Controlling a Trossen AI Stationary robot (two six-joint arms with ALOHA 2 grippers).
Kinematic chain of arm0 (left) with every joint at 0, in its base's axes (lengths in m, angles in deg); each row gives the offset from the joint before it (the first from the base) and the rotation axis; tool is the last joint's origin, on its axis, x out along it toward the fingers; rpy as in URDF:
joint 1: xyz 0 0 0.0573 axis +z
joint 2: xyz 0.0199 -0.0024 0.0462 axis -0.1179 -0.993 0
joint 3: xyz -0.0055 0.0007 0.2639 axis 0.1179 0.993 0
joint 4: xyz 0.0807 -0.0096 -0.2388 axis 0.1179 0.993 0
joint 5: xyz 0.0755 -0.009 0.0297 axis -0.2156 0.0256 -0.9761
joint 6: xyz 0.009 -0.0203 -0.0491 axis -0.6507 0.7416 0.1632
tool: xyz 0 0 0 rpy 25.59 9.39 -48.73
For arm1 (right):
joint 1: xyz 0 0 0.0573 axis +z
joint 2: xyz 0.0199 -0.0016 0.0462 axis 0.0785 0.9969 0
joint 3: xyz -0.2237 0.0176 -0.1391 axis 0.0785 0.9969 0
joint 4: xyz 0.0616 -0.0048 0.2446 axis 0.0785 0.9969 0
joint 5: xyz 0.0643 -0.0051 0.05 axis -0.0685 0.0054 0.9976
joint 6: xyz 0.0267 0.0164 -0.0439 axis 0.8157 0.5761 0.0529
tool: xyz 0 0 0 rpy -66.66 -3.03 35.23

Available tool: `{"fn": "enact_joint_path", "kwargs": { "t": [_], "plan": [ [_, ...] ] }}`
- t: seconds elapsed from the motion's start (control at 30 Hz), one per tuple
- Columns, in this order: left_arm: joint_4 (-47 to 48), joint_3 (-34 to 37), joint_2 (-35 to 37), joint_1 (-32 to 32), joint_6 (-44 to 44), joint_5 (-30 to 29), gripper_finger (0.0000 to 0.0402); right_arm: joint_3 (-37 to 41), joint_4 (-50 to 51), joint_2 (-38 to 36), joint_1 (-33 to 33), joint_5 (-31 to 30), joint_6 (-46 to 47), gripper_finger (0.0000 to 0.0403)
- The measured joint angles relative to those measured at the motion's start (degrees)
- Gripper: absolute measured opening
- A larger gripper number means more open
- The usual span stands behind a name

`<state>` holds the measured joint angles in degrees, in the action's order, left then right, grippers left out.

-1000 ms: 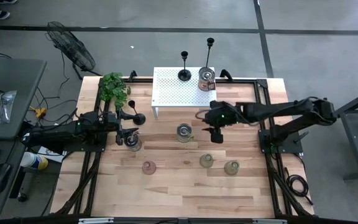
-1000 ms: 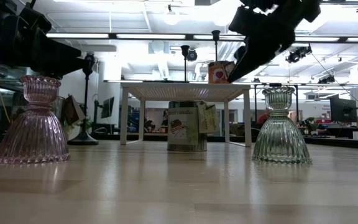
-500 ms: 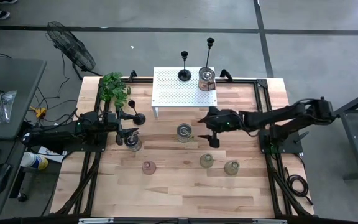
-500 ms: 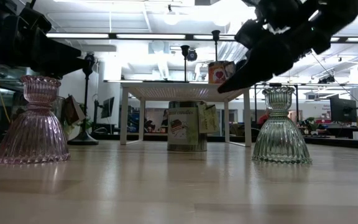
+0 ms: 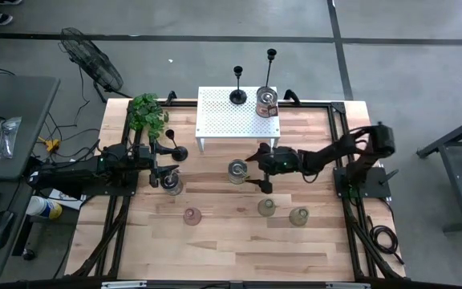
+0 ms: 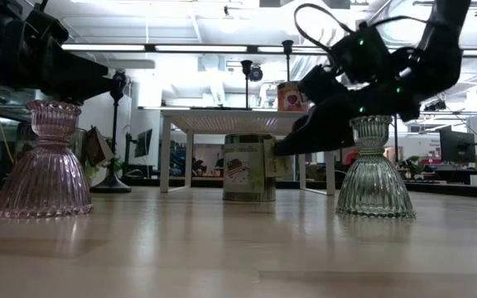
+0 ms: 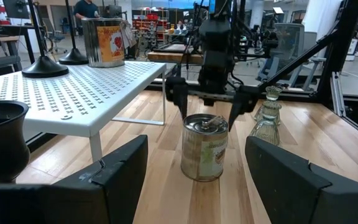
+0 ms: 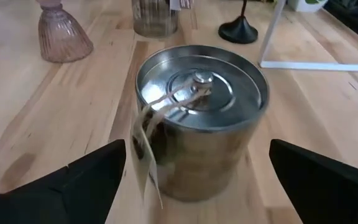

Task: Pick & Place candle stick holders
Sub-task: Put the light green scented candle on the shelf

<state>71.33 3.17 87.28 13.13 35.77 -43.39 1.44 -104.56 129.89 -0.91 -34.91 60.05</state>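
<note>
Two spread fingers of the right gripper (image 5: 257,168) are flanking nothing yet, facing the lidded tin candle holder (image 5: 237,170) sitting just at their nine o'clock, mid-table before the white shelf (image 5: 227,112).

Right arm stretched low across the worktop centre, right gripper (image 5: 255,168) with fingers spread wide, left arm lying at the left edge, left gripper (image 5: 160,162) fingers apart
</note>
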Motion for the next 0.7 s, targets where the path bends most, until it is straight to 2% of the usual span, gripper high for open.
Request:
{"fn": "enact_joint_path", "kwargs": {
  "t": [0.3,0.7],
  "plan": [
    [0.00,0.00,0.01,0.01,0.00,0.00,0.0265,-0.07,-16.03,10.60,0.02,2.37,1.44,0.0389],
    [0.00,0.00,0.01,0.01,-0.01,0.00,0.0265,-5.72,-22.44,19.18,0.22,3.20,1.46,0.0389]
  ]
}}
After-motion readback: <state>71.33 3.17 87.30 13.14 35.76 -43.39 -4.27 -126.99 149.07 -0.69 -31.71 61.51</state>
